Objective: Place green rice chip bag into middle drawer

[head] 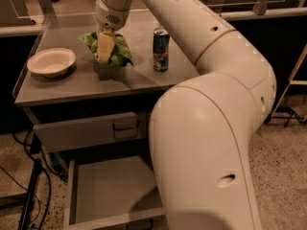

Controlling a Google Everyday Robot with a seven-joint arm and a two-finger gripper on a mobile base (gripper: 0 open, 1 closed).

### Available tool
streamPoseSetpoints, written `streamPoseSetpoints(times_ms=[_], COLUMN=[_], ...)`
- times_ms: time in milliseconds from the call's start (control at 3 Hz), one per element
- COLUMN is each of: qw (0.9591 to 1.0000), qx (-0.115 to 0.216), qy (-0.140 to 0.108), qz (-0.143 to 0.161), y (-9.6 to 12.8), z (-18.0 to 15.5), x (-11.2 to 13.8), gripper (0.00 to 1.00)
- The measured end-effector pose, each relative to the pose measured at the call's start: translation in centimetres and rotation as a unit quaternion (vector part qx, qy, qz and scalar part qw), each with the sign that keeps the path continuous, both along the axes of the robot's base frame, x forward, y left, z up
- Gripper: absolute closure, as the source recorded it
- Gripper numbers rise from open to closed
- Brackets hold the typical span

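The green rice chip bag (119, 51) is crinkly and light green. It hangs just above the grey countertop (72, 87) at its middle, with its shadow below it. My gripper (105, 49) comes down from the arm at the top of the view and is shut on the bag, with a pale finger (106, 44) across the bag's front. The middle drawer (108, 190) is pulled open low at the front. Its long grey tray holds nothing, and my arm hides its right part.
A white bowl (51, 61) sits at the left of the countertop. A blue drink can (160, 49) stands upright to the right of the bag. A closed drawer front with a dark handle (125, 126) lies under the top. Cables (29, 195) run along the floor at left.
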State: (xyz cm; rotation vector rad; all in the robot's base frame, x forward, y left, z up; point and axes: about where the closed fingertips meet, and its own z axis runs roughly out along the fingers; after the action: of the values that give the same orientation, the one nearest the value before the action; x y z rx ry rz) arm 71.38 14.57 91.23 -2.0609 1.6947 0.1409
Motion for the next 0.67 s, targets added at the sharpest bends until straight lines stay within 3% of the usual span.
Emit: streamPoseSetpoints(times_ms=[333,667], qw=[0.9999,0.9996], qx=[0.008,0.023], qy=[0.008,0.015], qz=[0.005,0.004], y=[-0.1,-0.3], z=[0.1,0.5], x=[-1.7,-5.0], gripper=[1.00,1.00])
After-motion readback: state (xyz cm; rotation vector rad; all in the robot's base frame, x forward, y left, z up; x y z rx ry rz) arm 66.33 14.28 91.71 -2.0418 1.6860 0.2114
